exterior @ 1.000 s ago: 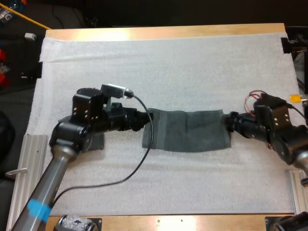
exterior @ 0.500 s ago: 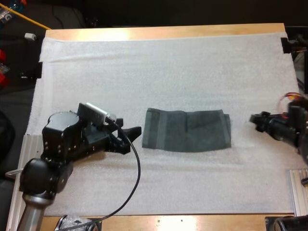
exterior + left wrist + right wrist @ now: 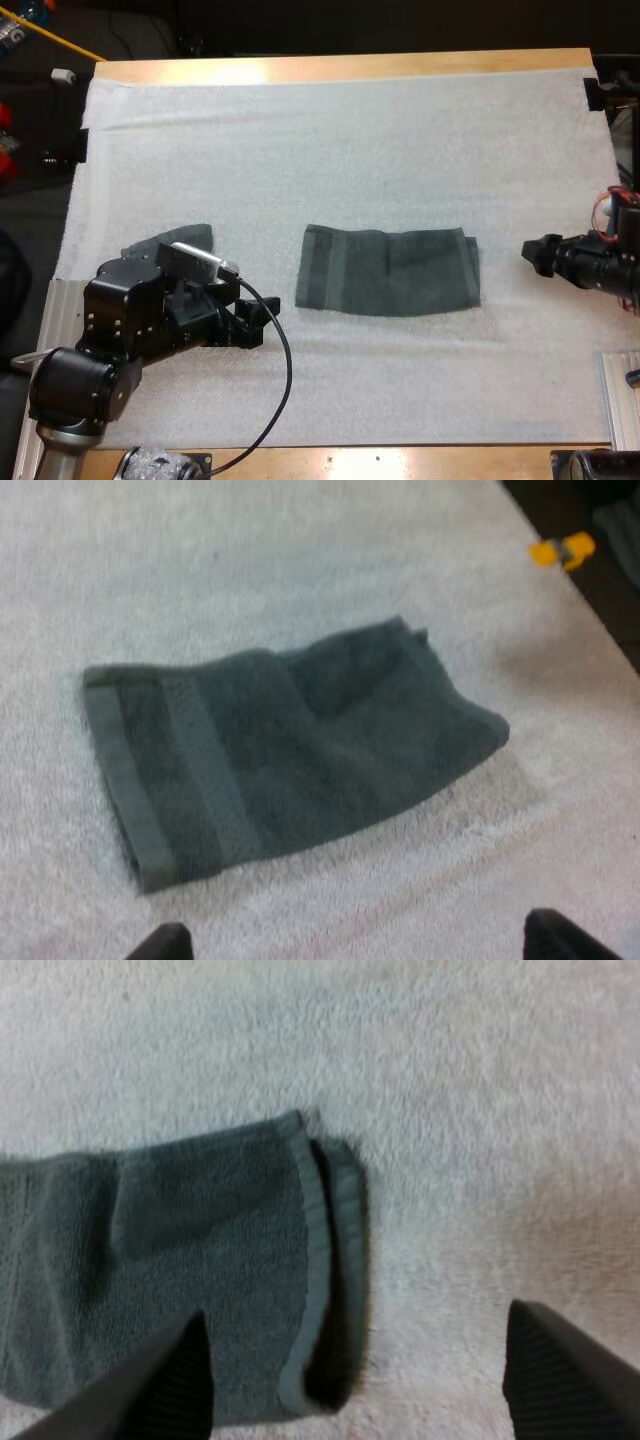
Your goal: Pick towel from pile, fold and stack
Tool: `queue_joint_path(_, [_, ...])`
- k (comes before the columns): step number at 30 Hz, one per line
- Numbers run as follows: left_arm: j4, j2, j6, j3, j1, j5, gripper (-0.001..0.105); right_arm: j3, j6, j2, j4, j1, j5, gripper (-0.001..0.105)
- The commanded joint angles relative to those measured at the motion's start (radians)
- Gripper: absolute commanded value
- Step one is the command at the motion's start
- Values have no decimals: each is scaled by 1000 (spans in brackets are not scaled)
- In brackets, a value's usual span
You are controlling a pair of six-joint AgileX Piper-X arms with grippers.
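Light: bright and even over the white mat [image 3: 400, 150], coming from overhead.
Glare: a pale sheen along the far edge of the desk [image 3: 350, 66].
Shadows: thin and soft under the folded towel [image 3: 388, 272], darker between its layers.
Background: dim beyond the desk.

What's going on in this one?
A folded dark towel lies flat in the middle of the white mat, with nothing holding it. The left claw and the right claw hang off its two ends, both open and clear of it. A second towel lies by the left arm.
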State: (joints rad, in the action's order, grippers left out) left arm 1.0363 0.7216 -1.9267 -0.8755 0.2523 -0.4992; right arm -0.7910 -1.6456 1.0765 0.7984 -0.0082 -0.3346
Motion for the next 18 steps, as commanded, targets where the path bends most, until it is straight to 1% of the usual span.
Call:
queue_joint_path(1, [3, -8, 3, -2, 0, 10, 64, -8, -19, 29, -26, -4, -45, 61])
queue_joint_path(6, [6, -8, 3, -2, 0, 10, 64, -8, -19, 160, -95, -4, -97, 61])
queue_joint_path(12, [16, -8, 0, -2, 0, 10, 64, -8, -10, 328, -183, -4, -183, 61])
queue_joint_path(14, [16, -8, 0, -2, 0, 10, 64, -8, -3, 366, -198, -4, -191, 61])
queue_joint_path(18, [16, -8, 0, -2, 0, 10, 64, -8, 3, 447, -227, -4, -254, 61])
